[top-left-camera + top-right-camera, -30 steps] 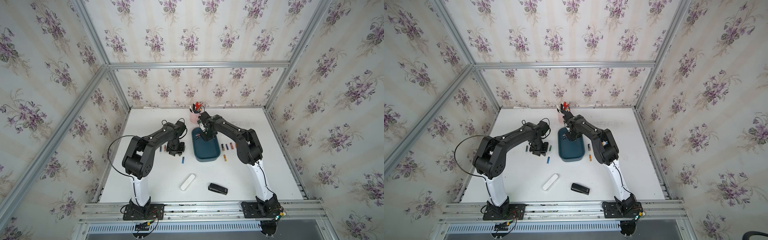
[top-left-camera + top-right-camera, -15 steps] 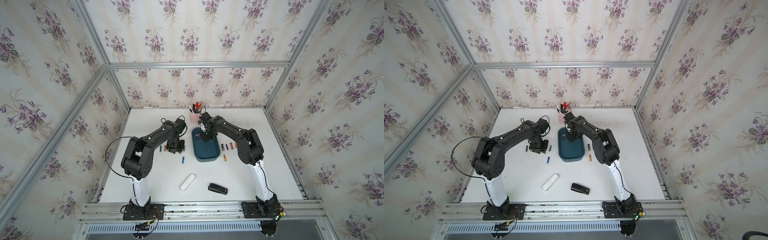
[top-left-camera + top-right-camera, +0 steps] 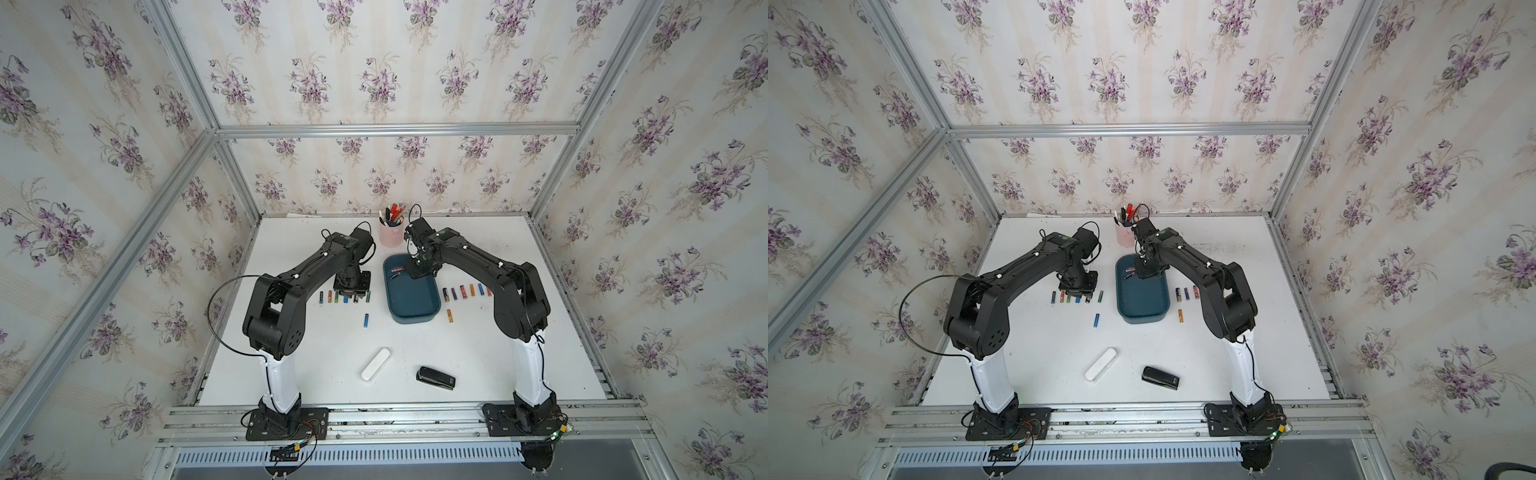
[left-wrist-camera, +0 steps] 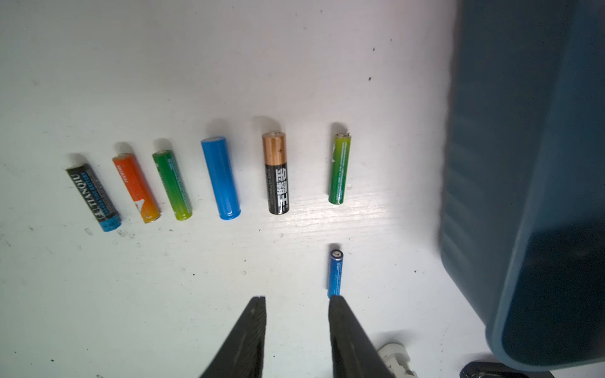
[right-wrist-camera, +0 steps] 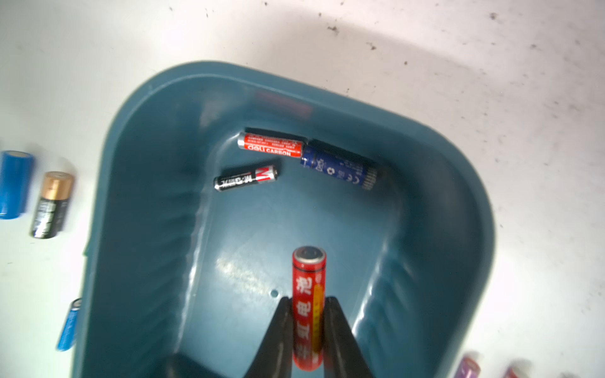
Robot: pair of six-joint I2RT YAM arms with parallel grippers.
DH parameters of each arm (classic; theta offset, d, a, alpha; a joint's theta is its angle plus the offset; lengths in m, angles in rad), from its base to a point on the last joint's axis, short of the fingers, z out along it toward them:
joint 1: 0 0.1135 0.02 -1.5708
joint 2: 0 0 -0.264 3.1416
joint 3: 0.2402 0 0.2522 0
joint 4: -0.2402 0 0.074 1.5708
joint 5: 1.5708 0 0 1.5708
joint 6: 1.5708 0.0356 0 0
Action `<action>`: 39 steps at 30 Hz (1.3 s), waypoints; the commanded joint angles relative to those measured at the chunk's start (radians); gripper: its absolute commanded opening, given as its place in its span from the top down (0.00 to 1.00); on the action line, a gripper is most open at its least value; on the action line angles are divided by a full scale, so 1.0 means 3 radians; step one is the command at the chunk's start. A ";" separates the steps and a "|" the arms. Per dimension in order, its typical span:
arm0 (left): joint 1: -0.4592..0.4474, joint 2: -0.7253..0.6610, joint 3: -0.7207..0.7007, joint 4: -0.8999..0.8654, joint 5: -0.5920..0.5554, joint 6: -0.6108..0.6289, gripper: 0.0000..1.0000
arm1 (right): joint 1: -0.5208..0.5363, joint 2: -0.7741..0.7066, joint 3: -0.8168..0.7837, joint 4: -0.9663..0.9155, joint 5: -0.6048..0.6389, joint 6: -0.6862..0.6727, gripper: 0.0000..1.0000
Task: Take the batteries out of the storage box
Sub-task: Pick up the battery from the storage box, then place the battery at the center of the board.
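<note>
Floral-papered enclosure with aluminium framing; white desk (image 3: 478,365), flecked with dark specks.

Teal storage box (image 3: 411,301), rounded corners, mid-desk between both arms, just in front of pink pen cup (image 3: 390,239). Contents, loose at the far end:
- red battery (image 5: 271,145), marked "deli CARBON", end to end against dark blue battery (image 5: 340,167) with recycling and CE marks
- black battery with red tip (image 5: 245,178), lettering not surely legible, apart from both

At right pincer (image 5: 308,299): clenched on red-and-yellow battery (image 5: 308,271), Chinese characters down its side, gripped lengthwise, jutting past the fingertips over the box floor.

At left pincer (image 4: 297,298): released, nothing between the fingers, over bare desk beside the box.

Row on the box's left, side by side, none touching:
- black battery with blue end (image 4: 93,196), "TIANQIU"
- orange battery (image 4: 137,188), print unreadable
- green-yellow battery (image 4: 172,185)
- plain blue battery (image 4: 220,176), unlabelled
- copper-topped battery (image 4: 276,173), Chinese characters
- slim green battery (image 4: 339,168)

Small blue battery (image 4: 335,273), set apart, one end at a left fingertip; contact not determinable.

On the box's right: row of batteries (image 3: 471,289), labels too small; lone orange battery (image 3: 449,316) nearer the front.

Near the front edge: white oblong case (image 3: 375,364); black stapler-like object (image 3: 435,377).
</note>
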 commanded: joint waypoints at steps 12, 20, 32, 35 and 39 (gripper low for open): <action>0.0002 0.0054 0.0218 -0.0205 -0.0054 0.0118 0.62 | -0.0524 -0.1195 -0.1248 0.0040 0.0140 0.0363 0.80; 0.0002 0.0111 0.0262 -0.0231 -0.0054 0.0121 0.62 | -0.0587 -0.1509 -0.2123 0.0325 0.0088 0.0494 0.79; 0.0003 0.0119 0.0236 -0.0231 -0.0054 0.0114 0.62 | -0.0586 -0.1406 -0.2425 0.0467 0.0077 0.0530 0.79; 0.0004 0.0121 0.0222 -0.0221 -0.0054 0.0114 0.62 | -0.0585 -0.1373 -0.2474 0.0516 0.0045 0.0522 0.79; 0.0002 0.0127 0.0223 -0.0223 -0.0054 0.0111 0.62 | -0.0587 -0.1317 -0.2499 0.0543 0.0013 0.0512 0.79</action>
